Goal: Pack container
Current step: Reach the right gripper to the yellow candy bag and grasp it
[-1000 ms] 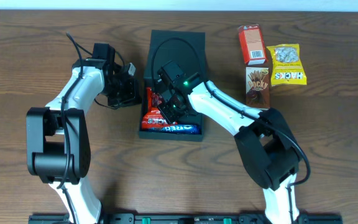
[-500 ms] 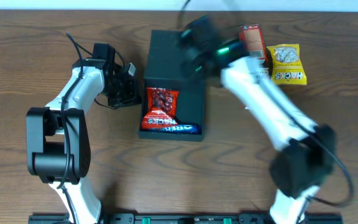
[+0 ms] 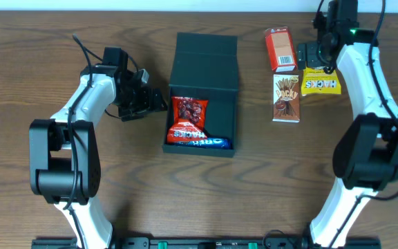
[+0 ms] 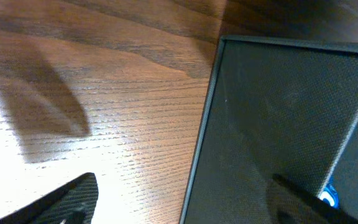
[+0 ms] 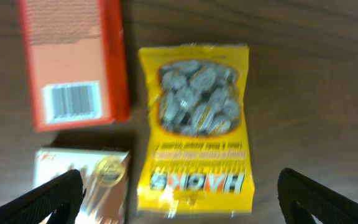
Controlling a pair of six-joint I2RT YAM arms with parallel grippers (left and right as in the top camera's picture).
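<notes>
Matt, finely textured dark cardboard on the container (image 3: 206, 66), faintly pebbled at close range from the left wrist. Brown table (image 3: 19, 83) of wood-grain finish, streaked, with a soft sheen under the light. Glossy plastic film on the yellow snack pack (image 5: 194, 124) and on the red bag (image 3: 188, 114) inside the box. Smooth printed paperboard on the orange-red carton (image 5: 73, 62). Hard white plastic, lightly shiny, on the arms (image 3: 92, 97).
</notes>
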